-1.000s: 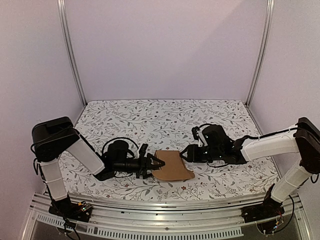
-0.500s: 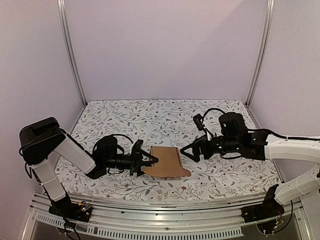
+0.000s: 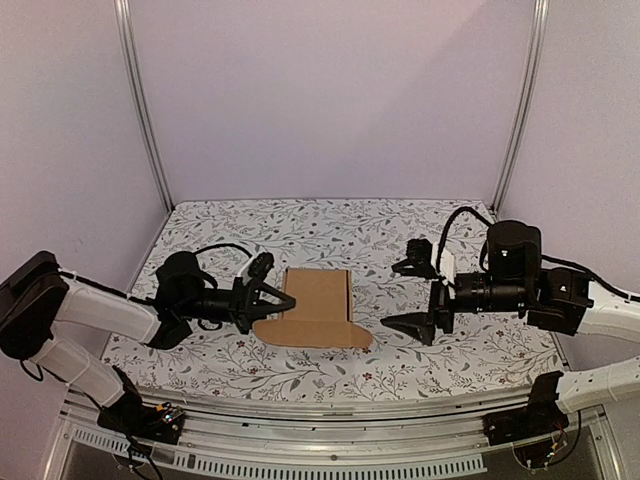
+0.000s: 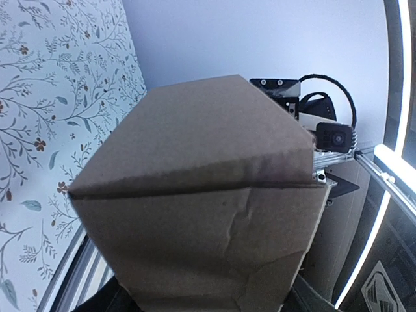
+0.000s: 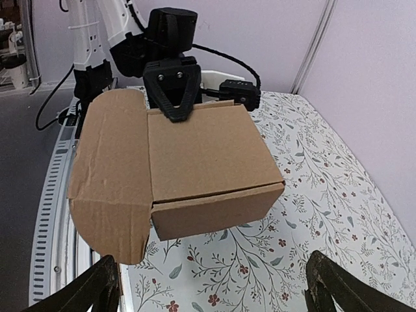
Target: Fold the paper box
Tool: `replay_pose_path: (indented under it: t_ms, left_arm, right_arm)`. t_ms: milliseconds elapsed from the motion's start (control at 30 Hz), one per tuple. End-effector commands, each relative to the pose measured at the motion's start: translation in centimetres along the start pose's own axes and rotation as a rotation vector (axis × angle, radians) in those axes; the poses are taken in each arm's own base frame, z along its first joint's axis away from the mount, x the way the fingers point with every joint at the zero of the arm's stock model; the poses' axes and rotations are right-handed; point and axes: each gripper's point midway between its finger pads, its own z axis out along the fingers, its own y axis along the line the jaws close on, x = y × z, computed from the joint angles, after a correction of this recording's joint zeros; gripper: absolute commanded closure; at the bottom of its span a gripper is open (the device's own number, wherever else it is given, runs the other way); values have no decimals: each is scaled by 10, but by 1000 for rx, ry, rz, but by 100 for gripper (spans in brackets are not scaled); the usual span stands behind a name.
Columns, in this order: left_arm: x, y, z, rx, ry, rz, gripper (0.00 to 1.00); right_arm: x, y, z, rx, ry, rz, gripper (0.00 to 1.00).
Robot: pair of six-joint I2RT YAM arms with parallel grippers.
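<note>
The paper box (image 3: 318, 300), between the grippers, has its body formed but one wide flap (image 5: 110, 175) left open; the left gripper (image 3: 265, 298) pinches its left end, the right gripper (image 3: 398, 296) is spread wide

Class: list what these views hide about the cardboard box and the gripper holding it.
Left wrist view: the brown cardboard box hides nearly all of the left gripper.
Right wrist view: that gripper's lower finger, behind the box.
Top view: the box's underside, beneath the box itself.
</note>
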Motion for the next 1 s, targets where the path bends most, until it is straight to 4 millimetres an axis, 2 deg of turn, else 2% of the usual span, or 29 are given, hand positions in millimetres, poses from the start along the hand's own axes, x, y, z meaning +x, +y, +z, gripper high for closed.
replay_pose_path:
  t_ms: [0, 267, 367, 600, 667, 733, 867, 967]
  left_arm:
    - [9, -19, -11, 21, 55, 48, 40]
    - [22, -45, -30, 48, 92, 105, 38]
    - [26, -49, -34, 50, 108, 117, 38]
    - [35, -56, -40, 57, 148, 139, 40]
    - [37, -57, -41, 60, 155, 147, 40]
    - [39, -59, -42, 65, 167, 167, 40]
    - [42, -57, -42, 70, 181, 176, 40]
    - [44, -57, -43, 74, 193, 176, 41]
  right_arm:
    - [-9, 27, -2, 11, 17, -348, 1]
    - [-23, 39, 3, 265, 112, -814, 1]
    - [-28, 41, 8, 358, 128, -978, 1]
    - [-43, 61, 29, 486, 136, -1312, 1]
    - [-50, 66, 34, 527, 117, -1371, 1]
    - [-46, 72, 44, 531, 119, -1449, 1]
    - [-57, 79, 50, 604, 67, -1507, 1]
    - [-51, 85, 60, 599, 82, -1574, 1]
